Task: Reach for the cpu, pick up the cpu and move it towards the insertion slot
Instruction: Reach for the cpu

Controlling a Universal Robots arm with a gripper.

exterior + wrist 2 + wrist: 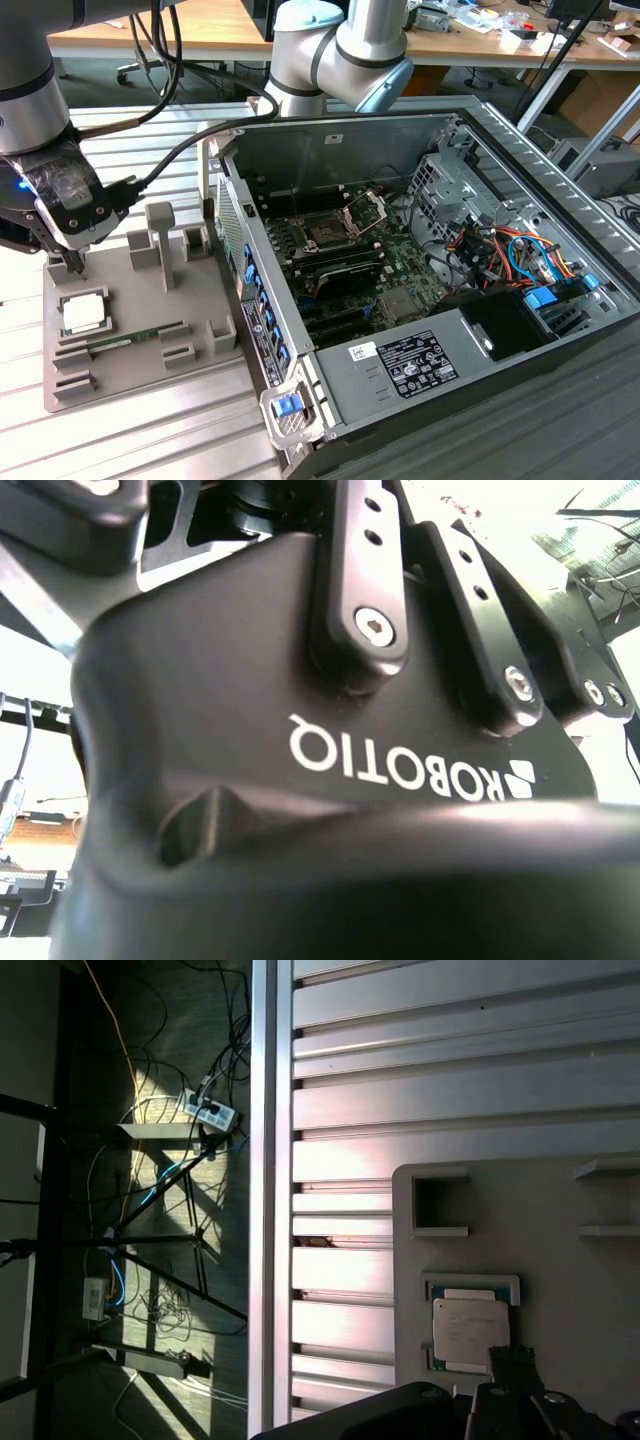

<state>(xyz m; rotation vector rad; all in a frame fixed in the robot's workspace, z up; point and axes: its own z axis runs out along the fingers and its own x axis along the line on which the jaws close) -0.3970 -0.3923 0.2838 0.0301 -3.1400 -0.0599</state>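
Observation:
The cpu (pixel 83 313) is a small pale square chip lying in a recess of the grey plastic tray (pixel 150 365) at the exterior view's left. My gripper (pixel 72 262) hangs just above the tray, a little behind the cpu and apart from it, holding nothing. In the first wrist view the cpu (pixel 470 1330) lies flat in its recess close to the gripper's black tip. The insertion slot (pixel 325 232) is a dark square socket on the motherboard inside the open computer case, with its silver clamp frame (pixel 366 209) swung up. The second wrist view looks at the gripper's black body (pixel 320 730).
A thin green memory stick (pixel 135 338) lies in the tray in front of the cpu. Grey upright posts (pixel 160 240) rise from the tray. The case wall (pixel 255 300) stands between tray and motherboard. Everything rests on a ribbed aluminium table (pixel 450 1070); a tripod and cables (pixel 170 1200) are on the floor.

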